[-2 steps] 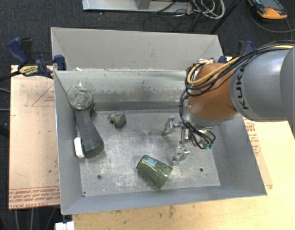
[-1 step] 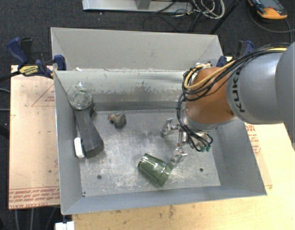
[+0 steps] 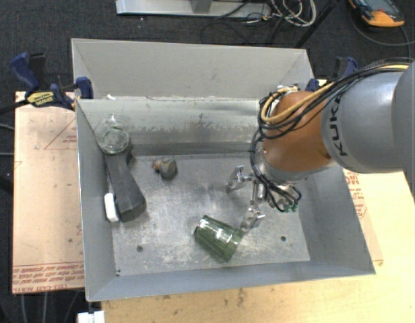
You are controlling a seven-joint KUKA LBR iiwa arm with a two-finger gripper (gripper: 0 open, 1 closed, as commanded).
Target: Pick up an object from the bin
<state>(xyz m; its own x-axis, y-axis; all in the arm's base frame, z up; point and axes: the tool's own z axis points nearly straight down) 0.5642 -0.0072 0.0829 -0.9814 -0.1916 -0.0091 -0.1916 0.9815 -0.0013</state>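
At ten o'clock of the grey metal bin [image 3: 194, 123], in the far left corner, sits a clear round drinking glass [image 3: 114, 137]; I cannot tell whether it stands upright or leans on the walls. Just below it, at nine o'clock, a long dark grey block-shaped object [image 3: 124, 192] lies lengthways along the left wall. Its upper end is at the glass, and a small white piece [image 3: 111, 207] sits against its left side near the lower end. At eleven o'clock, apart from both, a small brownish-grey lump [image 3: 167, 168] rests on bare floor.

At six o'clock, near the front wall, a green see-through jar [image 3: 217, 239] lies on its side, with its right end pointing toward four o'clock. A paler, clearer band crosses it near that end; any label on it is too small to read.

Just right of the bin's middle, at three o'clock, the two metal fingers [image 3: 252, 217] hang below the rounded orange wrist cover [image 3: 295, 140]. They are spread wide, one toward eleven o'clock and the other toward seven o'clock, and only bare bin floor shows between them. The jar is the nearest thing, at seven o'clock from the fingers. The lower fingertip is right beside the jar's right end, but I cannot tell whether they touch.

Yellow and black cables [image 3: 278, 106] loop over the top of the cover. On the grey arm link [image 3: 372, 123] at the far right, black lettering that begins "KU" can be read.
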